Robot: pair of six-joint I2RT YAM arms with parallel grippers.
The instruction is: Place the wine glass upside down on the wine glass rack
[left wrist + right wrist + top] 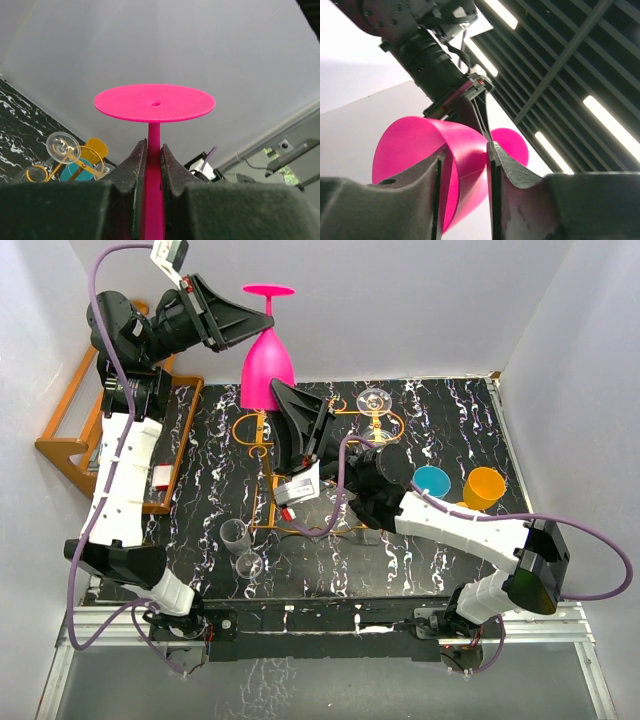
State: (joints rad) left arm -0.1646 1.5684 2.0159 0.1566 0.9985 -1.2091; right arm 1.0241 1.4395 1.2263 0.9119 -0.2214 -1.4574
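The pink wine glass point(266, 365) hangs upside down in the air above the back of the table, base on top. My left gripper point(258, 325) is shut on its stem just under the base; the left wrist view shows the base disc point(155, 102) above the closed gripper point(154, 150). My right gripper point(280, 395) reaches up from below to the bowl's rim. In the right wrist view its jaws stand a little apart around the bowl wall point(420, 145), the gripper point(465, 155) open. The wine glass rack point(255, 425), thin orange-gold wire, stands on the table beneath the glass.
A clear glass point(375, 400) hangs upside down on the wire rack's far right. A slatted wooden rack point(70, 430) sits at the left edge. Two clear glasses point(235, 535) stand near the front left. A teal cup point(432, 481) and an orange cup point(484, 487) stand at the right.
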